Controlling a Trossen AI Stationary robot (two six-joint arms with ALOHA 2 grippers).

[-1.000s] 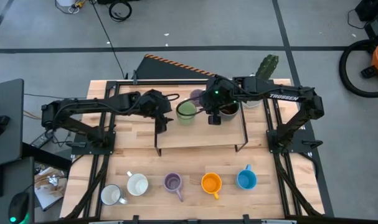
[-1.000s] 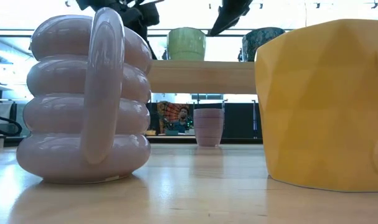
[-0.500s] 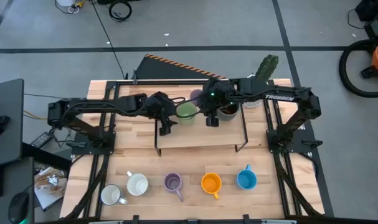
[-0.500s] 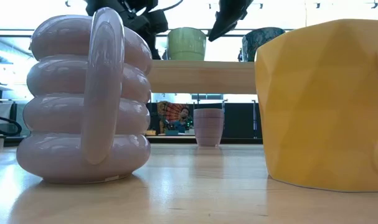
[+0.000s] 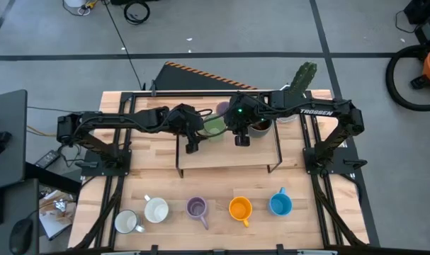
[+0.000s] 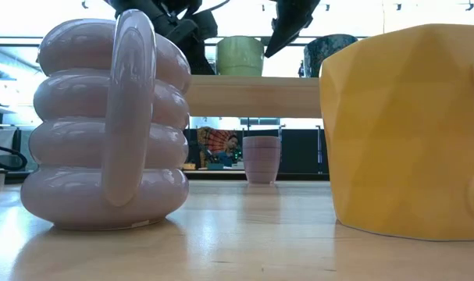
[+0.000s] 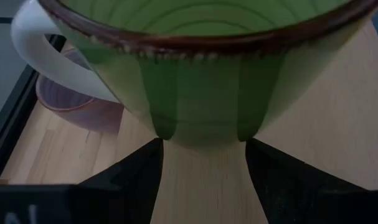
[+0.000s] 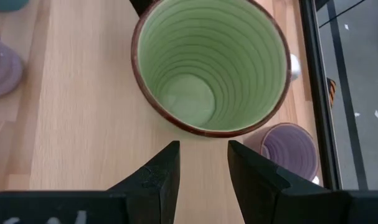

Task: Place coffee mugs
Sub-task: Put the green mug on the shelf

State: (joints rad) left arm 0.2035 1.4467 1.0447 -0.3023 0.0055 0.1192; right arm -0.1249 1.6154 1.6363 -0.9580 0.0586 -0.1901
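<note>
A green mug (image 5: 214,126) with a brown rim and white handle (image 7: 45,56) stands upright on the raised wooden shelf (image 5: 229,157). My left gripper (image 5: 192,146) is open at the mug's left, slanting down, its fingertips at the mug's base (image 7: 201,134). My right gripper (image 5: 241,139) hangs open just right of the mug, pointing down over its rim (image 8: 207,127) with bare wood between its fingers. A dark mug (image 5: 260,126) stands on the shelf under the right arm. A lilac mug (image 6: 261,158) stands on the table behind the shelf. My left gripper has its two open fingertips (image 7: 152,149) right at the green mug's lower wall (image 7: 201,124), coming slanting down from the table's left. Whether they touch the wall I cannot tell. The mug stands upright on the shelf.
Along the near edge stand two white mugs (image 5: 156,210), a ribbed lilac mug (image 5: 196,207), an orange mug (image 5: 240,208) and a blue mug (image 5: 280,205). A cactus (image 5: 304,74) stands at the far right corner. Black frame rails run along the table's sides.
My left gripper has moved toward the table's right and a little down, up to the green mug. The green mug has slid slightly toward the table's right on the shelf, still upright.
</note>
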